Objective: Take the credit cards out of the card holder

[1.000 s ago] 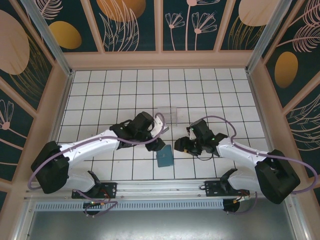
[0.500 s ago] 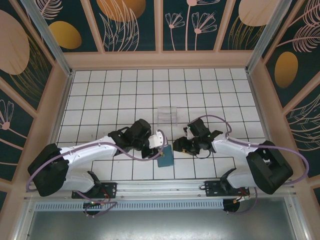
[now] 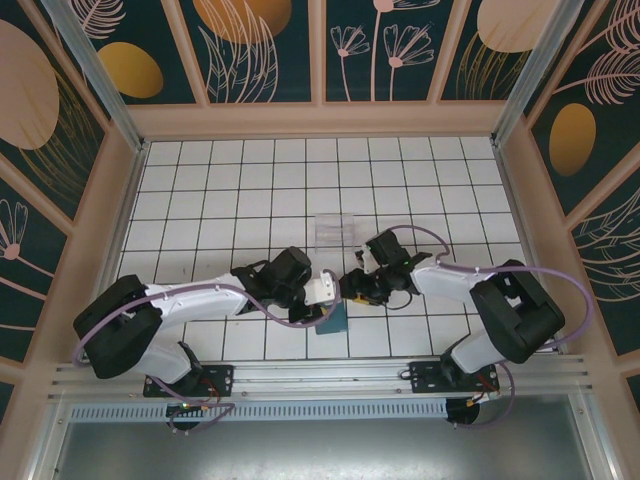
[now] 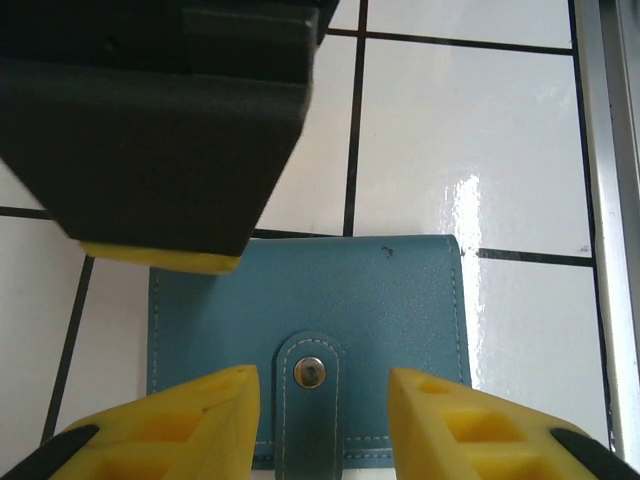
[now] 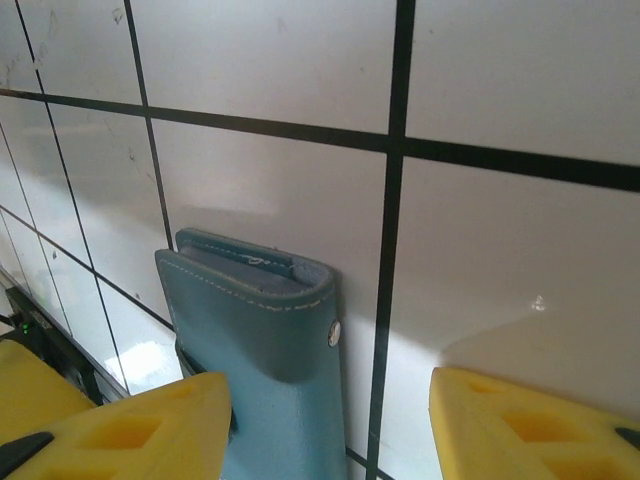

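The slate-blue card holder (image 4: pixel 310 320) is lying flat and snapped shut near the middle of the worktop's (image 3: pixel 200 180) near edge. The left end effector (image 4: pixel 320 420) is hanging over it, fingers spread on either side of the centre stud (image 4: pixel 309 372), gripping nothing. The right end effector (image 5: pixel 325 425) is facing the holder from the right, about half open and likewise empty. A clear plastic box (image 3: pixel 335 230) is sitting behind, toward the worktop's centre.
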